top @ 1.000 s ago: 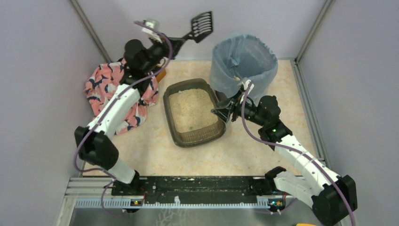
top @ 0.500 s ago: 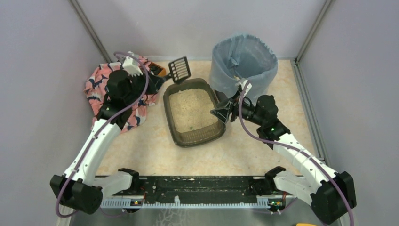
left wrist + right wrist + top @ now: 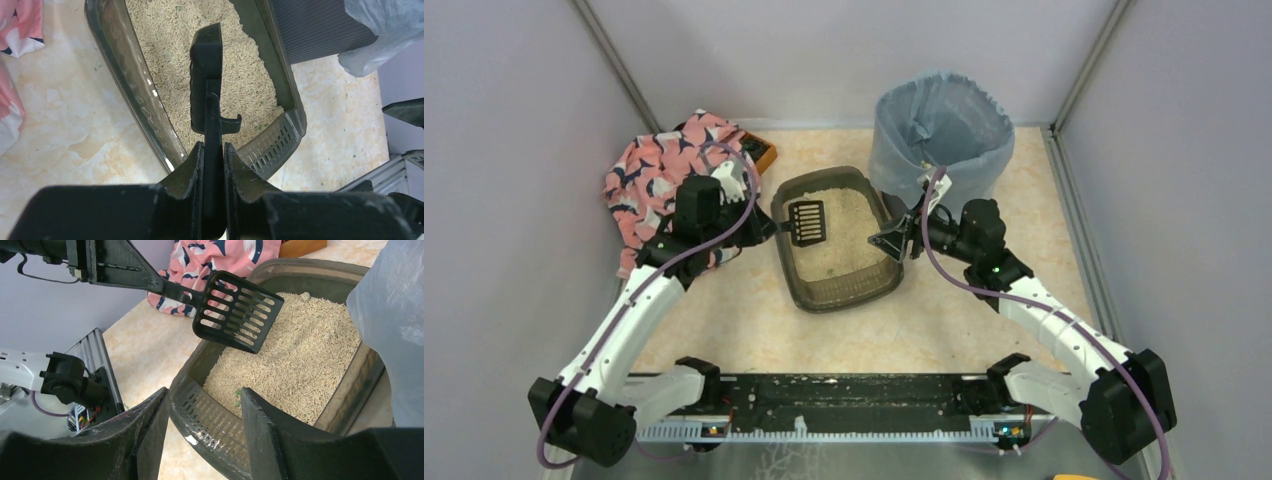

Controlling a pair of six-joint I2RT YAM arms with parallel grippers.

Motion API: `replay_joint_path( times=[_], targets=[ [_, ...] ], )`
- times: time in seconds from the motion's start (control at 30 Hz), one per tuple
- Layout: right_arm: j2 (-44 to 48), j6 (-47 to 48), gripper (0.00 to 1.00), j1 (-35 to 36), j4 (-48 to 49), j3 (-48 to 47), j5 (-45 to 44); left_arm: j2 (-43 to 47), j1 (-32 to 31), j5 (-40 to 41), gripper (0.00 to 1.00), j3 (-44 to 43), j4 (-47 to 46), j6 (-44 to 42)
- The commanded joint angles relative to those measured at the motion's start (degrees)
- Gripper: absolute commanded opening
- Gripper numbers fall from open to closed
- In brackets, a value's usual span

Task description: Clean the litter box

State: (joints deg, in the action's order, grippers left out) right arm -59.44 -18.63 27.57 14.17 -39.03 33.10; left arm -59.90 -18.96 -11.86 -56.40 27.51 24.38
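The dark grey-brown, rectangular plastic litter box (image 3: 844, 294), filled with beige granules, is sitting mid-table (image 3: 764, 320) toward the far edge, just beside the round bin with a blue-grey liner (image 3: 944, 125). The left gripper (image 3: 213, 146) is clenching the handle of the black slotted plastic scoop (image 3: 809, 222), holding it over the granules. The right gripper (image 3: 205, 394) is part open and empty above the box's right side.

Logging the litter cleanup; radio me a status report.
Left gripper shut on scoop handle, scoop head over the litter. Right gripper part open and empty above litter box. Nothing between scoop and litter.
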Motion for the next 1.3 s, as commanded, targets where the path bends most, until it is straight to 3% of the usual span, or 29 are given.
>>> replay_joint_path(
  times=[0.0, 0.3, 0.53, 0.67, 1.03, 1.27],
  targets=[
    [-0.24, -0.09, 0.54, -0.49, 4.10, -0.50, 1.01, -2.07, -2.21, 5.42, 0.00, -1.99, 1.39, -0.03],
    [1.18, 0.56, 0.54, -0.48, 2.79, -0.64, -0.01, -13.52, -9.11, 15.34, 0.00, -14.69, 10.89, 1.48],
    [1.63, 0.88, 0.54, -0.48, 2.39, -0.87, -0.15, -18.96, -9.60, 18.85, 0.00, -24.76, 21.17, -2.83],
    [1.48, 0.92, 0.54, -0.42, 2.11, -0.96, -0.19, -22.46, -9.56, 16.96, 0.00, -29.62, 26.60, -4.22],
    [2.26, 1.32, 0.54, -0.50, 2.39, -0.08, -0.93, -25.51, -9.60, 12.31, 0.00, -29.27, 29.10, -6.42],
    [3.17, 1.49, 0.55, -0.65, 1.84, -0.09, -1.46, -28.58, -9.60, -0.84, 0.00, -24.84, 23.01, -5.94]
  ],
)
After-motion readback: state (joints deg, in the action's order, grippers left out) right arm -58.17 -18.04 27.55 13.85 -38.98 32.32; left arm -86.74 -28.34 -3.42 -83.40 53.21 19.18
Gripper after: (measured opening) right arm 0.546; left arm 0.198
